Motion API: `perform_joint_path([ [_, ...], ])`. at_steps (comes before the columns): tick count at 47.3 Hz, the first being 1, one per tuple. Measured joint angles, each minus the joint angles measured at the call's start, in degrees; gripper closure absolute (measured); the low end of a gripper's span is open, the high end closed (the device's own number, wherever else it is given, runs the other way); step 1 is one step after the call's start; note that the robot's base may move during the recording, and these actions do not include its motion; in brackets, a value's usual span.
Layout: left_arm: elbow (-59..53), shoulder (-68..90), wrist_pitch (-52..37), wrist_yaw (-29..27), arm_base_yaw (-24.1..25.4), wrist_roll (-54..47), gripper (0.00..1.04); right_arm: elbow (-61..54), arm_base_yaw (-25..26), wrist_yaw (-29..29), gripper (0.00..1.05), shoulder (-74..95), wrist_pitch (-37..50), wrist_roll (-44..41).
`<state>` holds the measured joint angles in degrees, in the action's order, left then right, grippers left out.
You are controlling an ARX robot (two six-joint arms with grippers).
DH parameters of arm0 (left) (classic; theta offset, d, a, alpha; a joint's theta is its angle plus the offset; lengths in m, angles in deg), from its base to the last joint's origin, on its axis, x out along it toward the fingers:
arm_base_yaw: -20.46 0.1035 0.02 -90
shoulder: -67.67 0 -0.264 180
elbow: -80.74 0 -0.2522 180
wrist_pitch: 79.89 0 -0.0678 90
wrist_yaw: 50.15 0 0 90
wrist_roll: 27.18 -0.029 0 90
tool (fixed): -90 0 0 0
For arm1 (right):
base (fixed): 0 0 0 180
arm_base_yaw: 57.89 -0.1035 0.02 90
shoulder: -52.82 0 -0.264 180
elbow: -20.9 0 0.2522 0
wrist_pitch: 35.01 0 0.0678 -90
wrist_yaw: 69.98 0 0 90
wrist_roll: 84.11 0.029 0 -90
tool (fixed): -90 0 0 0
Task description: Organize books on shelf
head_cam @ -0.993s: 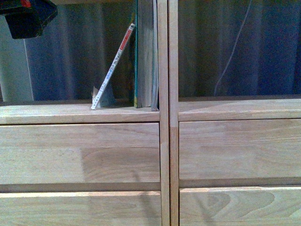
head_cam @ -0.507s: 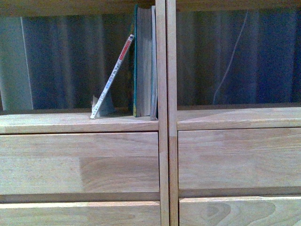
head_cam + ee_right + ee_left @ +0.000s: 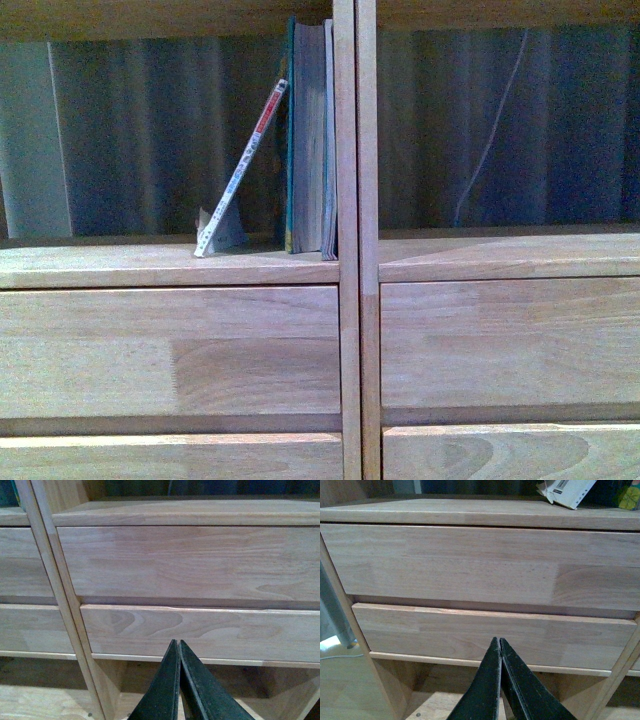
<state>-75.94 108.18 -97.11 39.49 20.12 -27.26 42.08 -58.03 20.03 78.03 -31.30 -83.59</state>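
Front: thin softcover (image 3: 243, 170) leans at 1 o'clock against the upright teal-spined books (image 3: 308, 140), which sit flush to the divider of the light-wood shelf (image 3: 348, 300); open bay at 9 o'clock. Left wrist: left gripper (image 3: 500, 641) jaws pressed together, facing flat smooth drawer fronts (image 3: 470, 565). Right wrist: right gripper (image 3: 179, 642) likewise closed, empty.

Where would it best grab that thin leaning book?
Probably the thin book's raised upper part, coming from the open left side of the compartment. It leans rightward against the upright books, which block the right, while its lower edge sits on the shelf.
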Motion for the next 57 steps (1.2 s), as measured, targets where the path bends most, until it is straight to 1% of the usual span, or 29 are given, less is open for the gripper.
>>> perform_joint_path([
  [9, -3.6, -6.3, 2.7, 0.3, 0.0, 0.0, 1.02, -2.8, 0.0, 0.0, 1.02, -4.5, -1.7, -0.1],
  [28, -7.0, -16.7, 9.7, 0.4, 0.1, 0.0, 1.02, -5.4, 0.0, 0.0, 1.02, -11.4, -5.8, -0.1],
  [31, -8.6, -17.8, 8.7, 0.3, 0.1, 0.0, 1.02, -6.5, 0.0, 0.0, 1.02, -12.7, -5.5, -0.2],
  [37, -8.8, -21.4, 11.8, 0.4, 0.1, 0.0, 1.02, -6.6, 0.0, 0.0, 1.02, -15.0, -7.2, -0.2],
  [39, -8.8, -22.4, 12.9, 0.4, 0.1, 0.0, 1.02, -6.5, 0.0, 0.0, 1.02, -18.0, -10.9, -0.2],
  [41, -8.8, -23.7, 14.2, 0.3, 0.1, 0.0, 1.02, -6.5, 0.0, 0.0, 1.02, -22.2, -16.4, -0.2],
  [42, -8.8, -24.3, 14.8, 0.4, 0.1, 0.0, 1.02, -6.5, 0.0, -0.1, 1.02, -23.6, -17.0, -0.2],
  [57, -8.8, -29.8, 20.3, 0.3, 0.1, 0.0, 1.02, -6.5, 0.0, 0.0, 1.02, -24.9, -17.4, -0.2],
])
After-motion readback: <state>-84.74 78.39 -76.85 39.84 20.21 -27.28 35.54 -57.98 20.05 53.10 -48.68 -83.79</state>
